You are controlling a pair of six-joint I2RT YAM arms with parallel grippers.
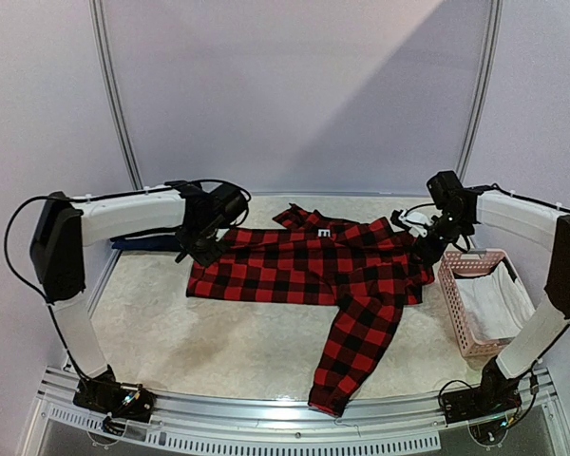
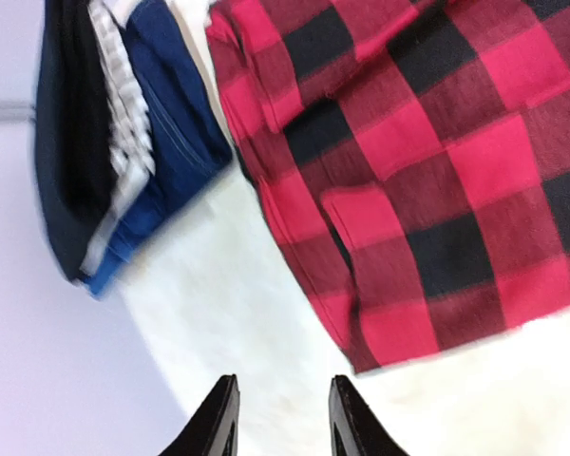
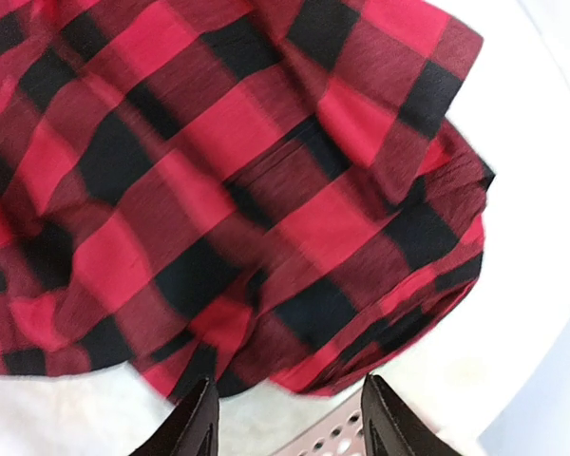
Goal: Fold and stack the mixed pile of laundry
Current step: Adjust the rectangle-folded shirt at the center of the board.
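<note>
A red-and-black plaid flannel shirt (image 1: 313, 266) lies spread flat on the table, one sleeve (image 1: 356, 351) trailing toward the near edge. My left gripper (image 1: 201, 249) hovers at the shirt's left edge, open and empty; in the left wrist view the left gripper (image 2: 280, 408) is over bare table just off the shirt's corner (image 2: 427, 171). At the shirt's right edge my right gripper (image 1: 427, 249) is open too. From the right wrist, the right gripper (image 3: 287, 418) holds nothing, with the bunched shirt (image 3: 228, 190) beyond its tips. Folded navy, black and white clothes (image 2: 114, 142) are stacked left of the shirt.
A pink slatted basket (image 1: 456, 304) stands at the right with white cloth (image 1: 499, 299) inside; the basket's rim (image 3: 328, 442) shows between the right fingers. The folded stack (image 1: 142, 244) is partly hidden behind the left arm. A flat white backdrop closes the far side.
</note>
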